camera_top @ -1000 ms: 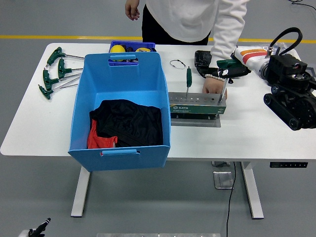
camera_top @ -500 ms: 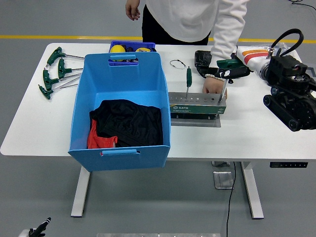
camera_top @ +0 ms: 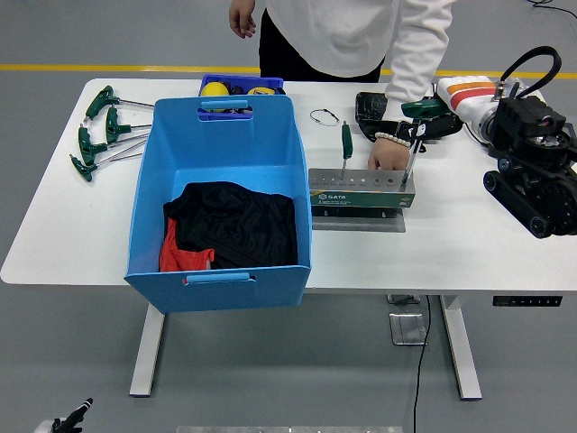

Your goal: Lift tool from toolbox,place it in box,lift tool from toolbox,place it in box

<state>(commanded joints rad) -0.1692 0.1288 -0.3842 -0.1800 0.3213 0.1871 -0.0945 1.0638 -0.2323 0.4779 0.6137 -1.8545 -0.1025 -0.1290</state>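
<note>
A grey metal tool rack (camera_top: 356, 196) stands on the white table just right of the big blue box (camera_top: 144, 194). A green-handled driver (camera_top: 344, 140) stands upright in the rack's left end. At the right end, a green T-handle tool (camera_top: 424, 108) leans with its shaft tip still at the rack. My right hand (camera_top: 433, 124) is shut on its handle. A person's hand (camera_top: 388, 158) rests on the rack from behind. The box holds black cloth (camera_top: 239, 221) and a bit of red cloth. My left gripper just shows at the bottom left of the view.
Several green T-handle wrenches (camera_top: 101, 131) lie at the table's far left. A small blue tray (camera_top: 239, 86) with yellow items sits behind the box. A thin wire loop (camera_top: 325, 115) and a black object (camera_top: 370, 113) lie behind the rack.
My right hand has moved slightly up and to the right, pulling the T-handle tool higher and tilting it. The rack has shifted a little to the right.
</note>
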